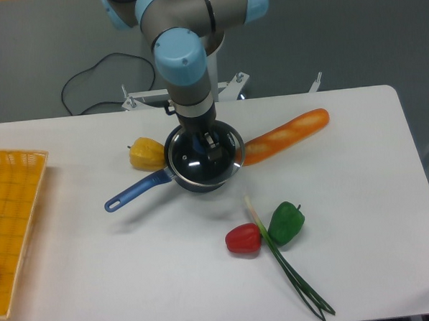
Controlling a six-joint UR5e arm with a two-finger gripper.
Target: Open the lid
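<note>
On the table (360, 196) are three peppers — yellow (146, 153), red (243, 239), green (286, 223) — plus one baguette (285, 136), one scallion (288, 268), one saucepan (140, 189), one lid (204, 159), one basket (12, 221).

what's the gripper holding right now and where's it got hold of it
The gripper is closed on the lid, gripping it by the centre knob. The lid sits shifted to the right, off-centre over the saucepan.
</note>
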